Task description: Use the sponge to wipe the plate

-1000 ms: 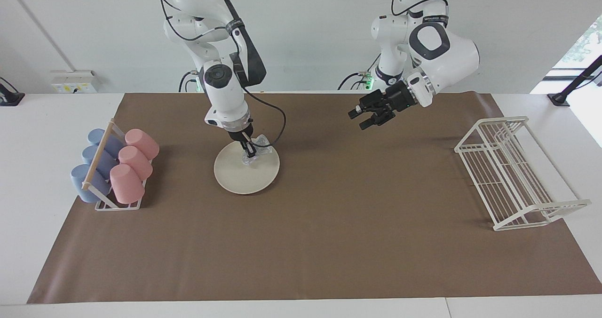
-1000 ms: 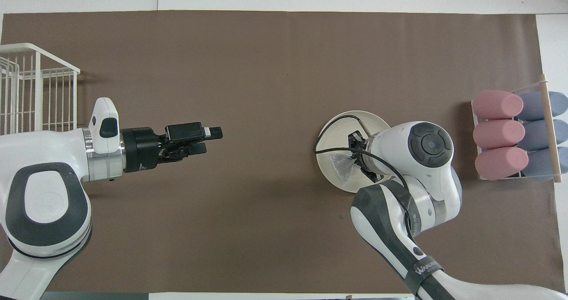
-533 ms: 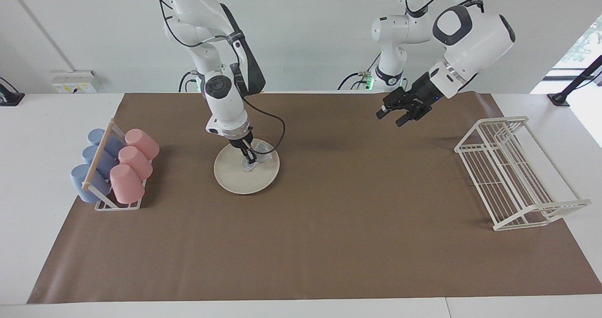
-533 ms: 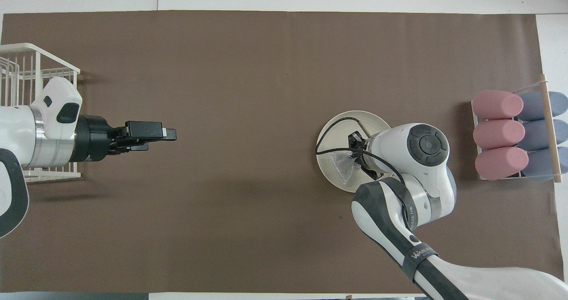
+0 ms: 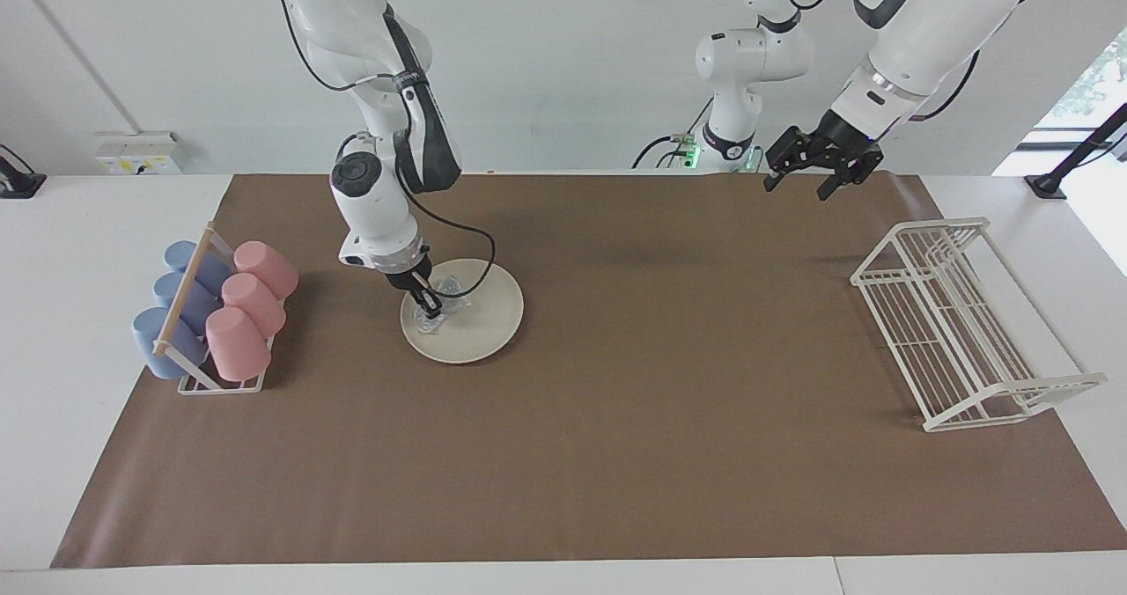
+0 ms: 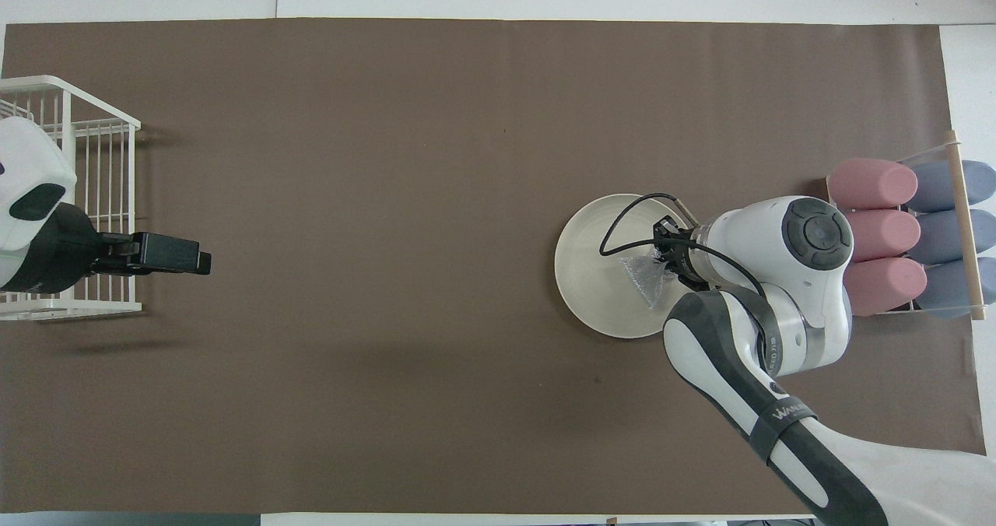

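Right end effector: I see it clamped on the sponge, pressing it onto the plate.
Plate: toward the right arm's end of the worktop, beside the cup rack.
Left end effector: fingers apart, raised above the worktop.

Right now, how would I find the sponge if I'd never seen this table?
Look at the round cream-white plate beside the rack of pink and blue cups. The right gripper pinches a small silvery, wrinkly mesh sponge there, the only shiny thing.
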### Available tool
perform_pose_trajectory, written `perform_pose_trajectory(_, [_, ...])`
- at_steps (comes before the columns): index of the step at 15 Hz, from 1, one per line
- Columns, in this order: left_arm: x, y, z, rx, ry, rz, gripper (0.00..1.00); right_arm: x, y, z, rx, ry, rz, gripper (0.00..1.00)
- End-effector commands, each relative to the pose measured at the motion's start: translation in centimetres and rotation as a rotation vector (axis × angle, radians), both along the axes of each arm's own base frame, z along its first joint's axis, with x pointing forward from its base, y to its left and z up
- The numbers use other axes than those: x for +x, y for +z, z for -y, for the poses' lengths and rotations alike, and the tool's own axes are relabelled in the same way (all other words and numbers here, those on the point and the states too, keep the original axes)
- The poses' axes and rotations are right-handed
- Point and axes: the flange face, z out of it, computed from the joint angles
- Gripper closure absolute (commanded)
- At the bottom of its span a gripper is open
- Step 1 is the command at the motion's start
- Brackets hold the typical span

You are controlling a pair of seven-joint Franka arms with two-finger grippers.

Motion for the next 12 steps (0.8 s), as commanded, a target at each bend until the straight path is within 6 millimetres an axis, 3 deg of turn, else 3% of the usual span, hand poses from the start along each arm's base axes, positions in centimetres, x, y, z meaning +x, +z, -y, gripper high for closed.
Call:
perform_pose_trajectory(1, [-0.1,0.9,-0.5,0.070,-0.001,-0.017,0.00,-0.1,-0.4,-0.8,0.005,-0.005,0.003,1.00])
perform_pose_trajectory(7, [-0.3,1.4,-0.8,0.067,0.005,0.004,0.00,-2.3,-0.2,-7.6,0.021,-0.151,-0.019,1.00])
perform_pose_trajectory(12, [-1.5,3.3,-1.0,0.068,0.010,0.035,0.00,-2.4,-0.1,-8.2,0.055,-0.196,-0.031,1.00])
